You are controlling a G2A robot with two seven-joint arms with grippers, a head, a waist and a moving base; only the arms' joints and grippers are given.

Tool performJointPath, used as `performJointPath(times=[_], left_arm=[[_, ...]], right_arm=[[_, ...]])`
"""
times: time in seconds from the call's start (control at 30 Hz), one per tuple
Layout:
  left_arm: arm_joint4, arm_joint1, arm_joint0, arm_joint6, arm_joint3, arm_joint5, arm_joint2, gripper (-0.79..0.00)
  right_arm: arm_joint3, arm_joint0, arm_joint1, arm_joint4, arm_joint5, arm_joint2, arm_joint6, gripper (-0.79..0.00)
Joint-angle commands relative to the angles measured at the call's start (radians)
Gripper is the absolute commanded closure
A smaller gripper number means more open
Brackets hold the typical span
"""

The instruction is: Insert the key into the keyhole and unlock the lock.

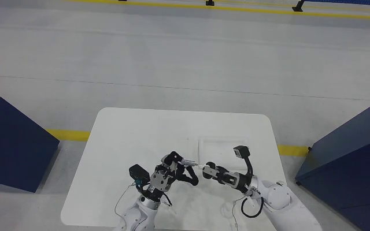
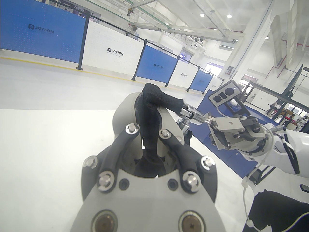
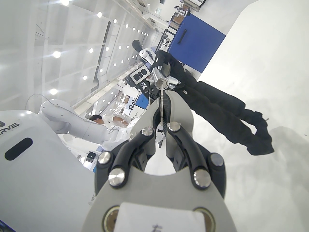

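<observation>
White rounded tabletop (image 1: 115,150): fills the lower middle of the top view; both arms meet above its near part.
Left gripper (image 1: 171,161): lower centre of the top view, jaws pressed together on the sleeved cable just behind the cylinder. This looks meant to brace the lock in the air with its face turned to the other arm.
Right gripper (image 1: 209,169): just right of it, jaws pinching the key's flat head. It sits in line with the cylinder, so a wrist roll could turn the key.
Black fabric-sleeved cable lock (image 1: 188,174): held off the table, its free loop trailing from the grip.
Chrome lock cylinder (image 3: 161,81): upper centre of the right wrist view, with its round end facing the key.
Small silver metal key (image 3: 161,92): spans the short gap from the pinching fingers to the keyhole (image 3: 161,83), where the blade meets the slot. How deep it sits cannot be told.
Step, as judged: insertion underway or just seated; the unlocking turn is not yet evident.
</observation>
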Motion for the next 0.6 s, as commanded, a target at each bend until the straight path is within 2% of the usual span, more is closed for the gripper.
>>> performJointPath(times=[0.0,0.27,0.57], left_arm=[[0.000,0.000,0.000,0.000,0.000,0.000,0.000,0.000],[0.000,0.000,0.000,0.000,0.000,0.000,0.000,0.000],[0.000,0.000,0.000,0.000,0.000,0.000,0.000,0.000]], right_arm=[[0.000,0.002,-0.001,0.002,0.000,-0.001,0.004,0.000],[0.014,0.010,-0.002,0.016,-0.014,0.000,0.027,0.000],[0.042,0.031,0.004,0.070,-0.024,0.015,0.131,0.000]])
